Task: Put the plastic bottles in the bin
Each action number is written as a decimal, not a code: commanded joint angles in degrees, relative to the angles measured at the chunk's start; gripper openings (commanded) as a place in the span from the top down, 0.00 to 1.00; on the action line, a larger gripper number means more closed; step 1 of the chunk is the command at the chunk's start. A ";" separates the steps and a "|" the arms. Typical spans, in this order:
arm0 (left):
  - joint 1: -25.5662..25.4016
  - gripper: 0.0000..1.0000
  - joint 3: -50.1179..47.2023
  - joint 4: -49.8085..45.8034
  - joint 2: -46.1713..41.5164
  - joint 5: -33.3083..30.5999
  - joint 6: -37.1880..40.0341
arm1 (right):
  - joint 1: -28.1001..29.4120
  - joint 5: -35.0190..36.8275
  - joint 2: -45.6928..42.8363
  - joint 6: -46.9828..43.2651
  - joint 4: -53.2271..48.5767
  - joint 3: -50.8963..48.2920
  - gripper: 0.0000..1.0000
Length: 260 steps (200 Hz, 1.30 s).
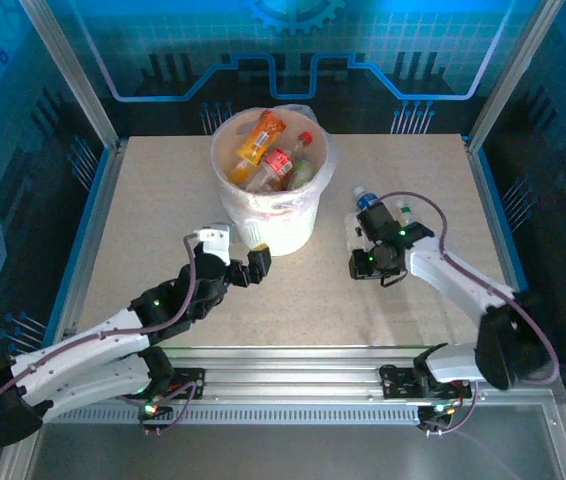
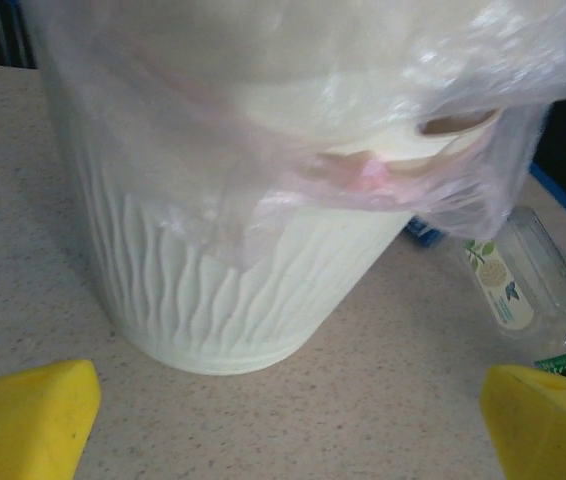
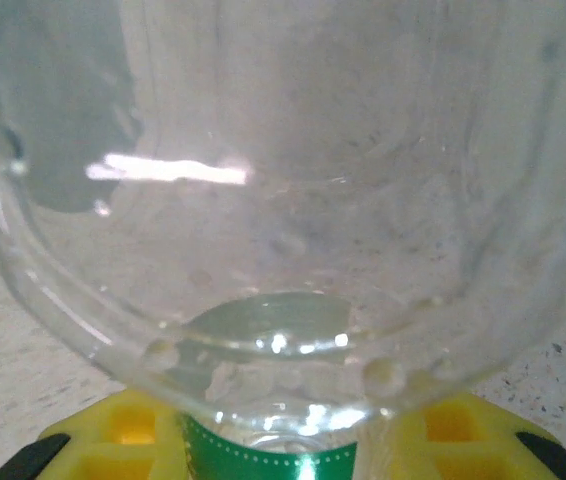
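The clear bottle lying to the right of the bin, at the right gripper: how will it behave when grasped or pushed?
The clear bottle seems empty, as the table shows through its walls, so it is probably very light. Those thin walls may dent under the jaws. It lies on its side, so its rounded body could roll when pushed.

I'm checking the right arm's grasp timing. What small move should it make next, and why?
Probably lift the clear bottle, as the right pincer has already closed on it. In the wrist view the bottle sits deep between the yellow fingers with tabletop beneath it, and the grip is most likely shut on it. The bin stands just to its left.
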 commanded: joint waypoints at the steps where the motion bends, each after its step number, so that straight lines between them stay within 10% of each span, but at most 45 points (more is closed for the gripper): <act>1: 0.46 0.01 4.54 1.43 -0.64 6.19 -0.45 | 1.50 -1.67 -7.86 -1.80 -1.83 2.23 0.80; 92: 0.46 0.01 20.79 7.73 9.80 32.73 -1.04 | 9.59 -10.30 -26.01 -4.42 11.74 1.63 0.80; 195: 0.46 0.02 31.69 4.93 20.89 34.22 0.26 | 16.90 -9.04 -25.69 -6.64 17.23 5.31 0.78; 260: 0.42 0.21 32.20 6.85 22.06 37.30 -0.36 | 20.60 -6.66 -24.71 -7.50 18.05 6.34 0.77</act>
